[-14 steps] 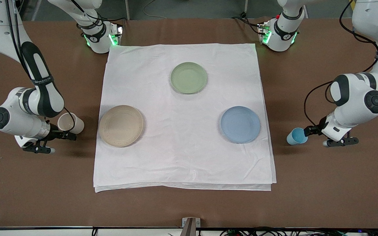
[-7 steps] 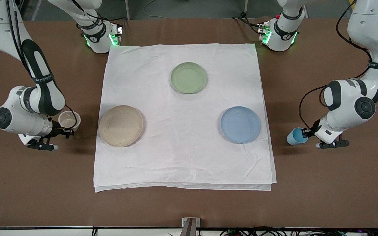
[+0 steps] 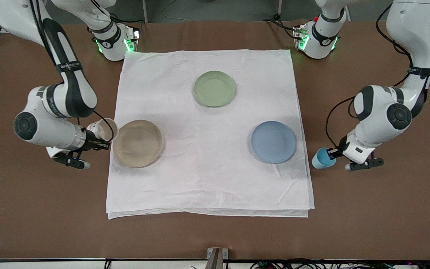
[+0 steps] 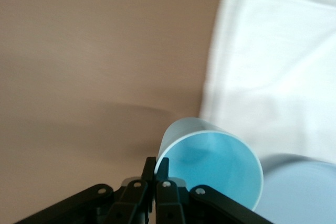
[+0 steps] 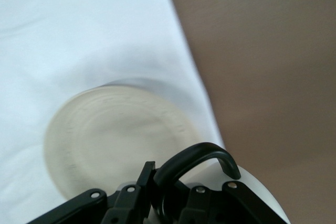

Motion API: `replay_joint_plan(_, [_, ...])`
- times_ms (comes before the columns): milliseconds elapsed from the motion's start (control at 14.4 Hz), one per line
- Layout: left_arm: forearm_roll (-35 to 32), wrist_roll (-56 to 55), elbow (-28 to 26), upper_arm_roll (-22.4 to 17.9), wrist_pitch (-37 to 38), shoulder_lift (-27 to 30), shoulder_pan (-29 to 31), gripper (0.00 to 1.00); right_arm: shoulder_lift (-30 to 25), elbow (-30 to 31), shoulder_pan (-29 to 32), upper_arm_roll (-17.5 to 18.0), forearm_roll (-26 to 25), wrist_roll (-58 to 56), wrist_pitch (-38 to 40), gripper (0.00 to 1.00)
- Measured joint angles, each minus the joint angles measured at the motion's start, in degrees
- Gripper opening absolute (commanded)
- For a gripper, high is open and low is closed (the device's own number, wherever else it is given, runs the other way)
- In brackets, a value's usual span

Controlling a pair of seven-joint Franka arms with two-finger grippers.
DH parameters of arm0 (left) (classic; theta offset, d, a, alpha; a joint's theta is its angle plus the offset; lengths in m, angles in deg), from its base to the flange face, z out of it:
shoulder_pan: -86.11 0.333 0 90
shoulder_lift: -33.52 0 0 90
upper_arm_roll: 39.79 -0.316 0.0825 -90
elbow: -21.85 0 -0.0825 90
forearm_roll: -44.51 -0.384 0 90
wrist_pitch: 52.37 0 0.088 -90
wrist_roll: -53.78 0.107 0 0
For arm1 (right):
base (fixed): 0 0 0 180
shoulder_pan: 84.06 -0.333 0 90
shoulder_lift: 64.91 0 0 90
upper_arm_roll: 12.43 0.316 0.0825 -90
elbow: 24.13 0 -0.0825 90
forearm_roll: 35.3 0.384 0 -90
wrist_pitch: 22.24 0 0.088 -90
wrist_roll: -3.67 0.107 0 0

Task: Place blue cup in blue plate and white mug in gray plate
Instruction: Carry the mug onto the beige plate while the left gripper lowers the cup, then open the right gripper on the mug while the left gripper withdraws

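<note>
Both arms have carried their loads inward since a second ago. My right gripper [image 3: 101,144], clamped on the mug [image 3: 105,129] at its handle, holds it up at the edge of the cloth [image 3: 207,179], just beside the gray plate [image 3: 137,143]. My left gripper [image 3: 335,153] pinches the cup [image 3: 322,158] by its rim, tilted, just off the cloth near the blue plate [image 3: 273,141]. Neither piece is placed; I judge both grasps done, with the last carry and both set-downs left.

Both end effectors, left [image 3: 331,154] and right [image 3: 102,141], clamped shut.
</note>
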Motion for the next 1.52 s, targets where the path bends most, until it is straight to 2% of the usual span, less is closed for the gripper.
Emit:
replay_joint_plan(208, [-0.01, -11.62, -0.25, 3.7, 0.82, 0.22, -4.04, 0.0, 0.64, 5.92, -1.6, 0.13, 7.45, 0.93, -8.2, 0.0])
replay_joint_plan(416, [-0.01, -22.31, -0.73, 3.71, 0.86, -1.43, -10.94, 0.01, 0.8, 7.72, -1.6, 1.07, 17.12, 0.81, -9.36, 0.0])
replay_joint_plan(624, [-0.01, -24.25, -0.94, 3.48, 0.86, -3.4, -12.12, 0.07, 0.74, 7.69, -1.62, 2.33, 25.02, -2.66, -9.61, 0.01])
replay_joint_plan(693, [-0.01, -24.25, -0.95, 3.3, 0.85, -3.86, -11.81, 0.15, 0.75, 7.7, -1.58, 2.44, 26.48, -5.05, -9.69, 0.02])
replay_joint_plan(762, [-0.01, -24.25, -0.95, 3.23, 0.85, -4.14, -11.5, 0.43, 0.75, 7.71, -1.33, 2.41, 27.32, -7.39, -9.75, 0.03])
replay_joint_plan(832, [-0.01, -24.25, -0.95, 3.23, 0.86, -4.21, -11.26, 0.74, 0.76, 7.75, -0.9, 2.36, 27.77, -9.27, -9.77, 0.14])
replay_joint_plan(901, [-0.01, -24.25, -0.92, 3.23, 0.86, -4.17, -11.07, 1.0, 0.84, 7.82, -0.34, 2.32, 28.18, -11.05, -9.82, 0.28])
replay_joint_plan(1109, [-0.01, -24.23, 0.42, 3.21, 1.94, -2.89, -10.59, 1.0, 1.6, 7.89, 1.32, 2.29, 30.21, -17.45, -10.29, 0.34])
replay_joint_plan(1248, [-0.24, -23.7, 4.67, 3.18, 7.31, -0.28, -10.15, 1.0, 3.01, 7.86, 2.49, 2.26, 34.73, -24.58, -11.34, 0.76])
replay_joint_plan(1455, [-5.93, -21.2, 16.68, 3.16, 23.22, 3.01, -8.42, 1.0, 4.94, 6.55, 3.67, 2.2, 37.66, -30.54, -11.73, 1.0])
replay_joint_plan(1525, [-8.7, -20.44, 20.55, 3.15, 27.3, 3.64, -7.96, 1.0, 5.0, 6.11, 3.67, 2.23, 37.74, -30.66, -11.77, 1.0])
